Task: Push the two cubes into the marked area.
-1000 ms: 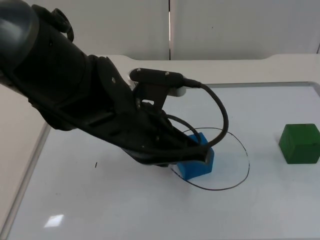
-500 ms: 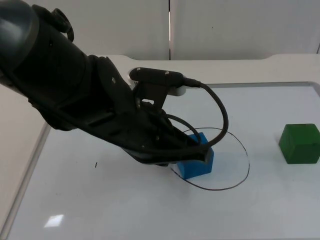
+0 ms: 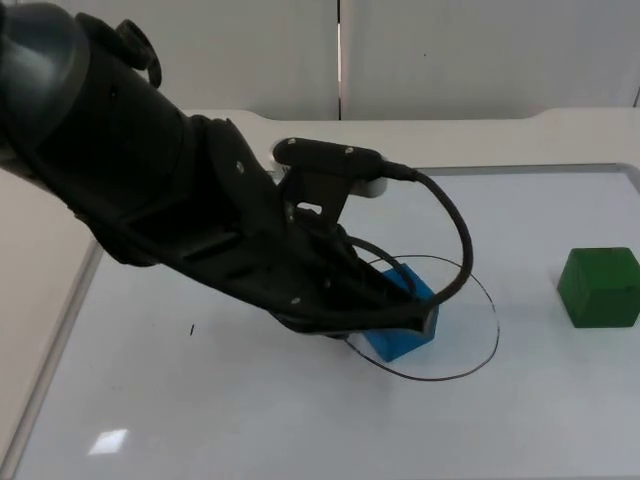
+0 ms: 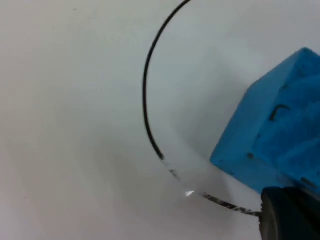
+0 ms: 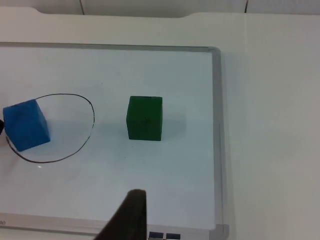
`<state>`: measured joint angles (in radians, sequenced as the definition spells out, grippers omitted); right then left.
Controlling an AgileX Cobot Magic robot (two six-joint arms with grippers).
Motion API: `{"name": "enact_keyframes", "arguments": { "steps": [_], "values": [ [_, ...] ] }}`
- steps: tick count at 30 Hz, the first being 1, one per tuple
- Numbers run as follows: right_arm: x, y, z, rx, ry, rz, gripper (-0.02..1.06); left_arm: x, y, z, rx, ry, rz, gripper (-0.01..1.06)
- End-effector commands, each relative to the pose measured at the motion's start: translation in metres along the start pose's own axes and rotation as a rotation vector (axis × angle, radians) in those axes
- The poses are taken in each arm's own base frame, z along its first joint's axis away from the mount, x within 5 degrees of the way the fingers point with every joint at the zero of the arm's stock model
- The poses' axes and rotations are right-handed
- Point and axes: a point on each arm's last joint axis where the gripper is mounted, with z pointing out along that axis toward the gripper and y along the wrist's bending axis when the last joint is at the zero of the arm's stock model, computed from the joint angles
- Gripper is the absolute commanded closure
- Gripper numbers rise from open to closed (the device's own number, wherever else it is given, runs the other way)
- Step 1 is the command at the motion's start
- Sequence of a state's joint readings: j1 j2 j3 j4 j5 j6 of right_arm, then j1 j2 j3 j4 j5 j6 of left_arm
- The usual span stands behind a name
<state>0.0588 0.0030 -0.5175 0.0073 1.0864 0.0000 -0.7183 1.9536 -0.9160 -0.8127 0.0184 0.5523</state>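
A blue cube (image 3: 403, 340) lies just inside the left edge of the black drawn circle (image 3: 496, 335) on the whiteboard. My left gripper (image 3: 422, 318) presses against the cube's left and upper side, and the arm hides part of the cube. In the left wrist view the blue cube (image 4: 275, 135) sits inside the circle line (image 4: 145, 100), right at my left gripper (image 4: 289, 216). A green cube (image 3: 600, 287) rests outside the circle, far to the right. The right wrist view looks over my right gripper (image 5: 130, 215) at the green cube (image 5: 145, 118), the blue cube (image 5: 26, 125) and the circle (image 5: 92, 114); the right arm waits.
The whiteboard's metal frame (image 5: 219, 130) runs close to the right of the green cube. Bare board lies between the circle and the green cube. The grey partition wall (image 3: 450, 55) stands behind the table.
My left arm has pushed a little to the right. The blue cube slid with it further into the circle and turned slightly. The green cube has not moved.
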Motion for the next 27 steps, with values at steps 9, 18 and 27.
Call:
{"name": "enact_keyframes", "arguments": {
  "steps": [9,18,27],
  "values": [
    [0.000,0.000,0.000,0.000,-0.008,0.000,-0.01,-0.007,0.018,-0.003,-0.010,0.006,-0.002,1.05],
    [0.000,0.000,0.000,0.000,-0.008,0.000,-0.01,-0.042,0.039,-0.068,0.002,-0.123,0.029,1.05],
    [0.000,0.000,0.000,0.000,-0.008,0.000,-0.01,-0.065,0.036,-0.150,0.012,-0.317,0.113,1.05]
  ]
}}
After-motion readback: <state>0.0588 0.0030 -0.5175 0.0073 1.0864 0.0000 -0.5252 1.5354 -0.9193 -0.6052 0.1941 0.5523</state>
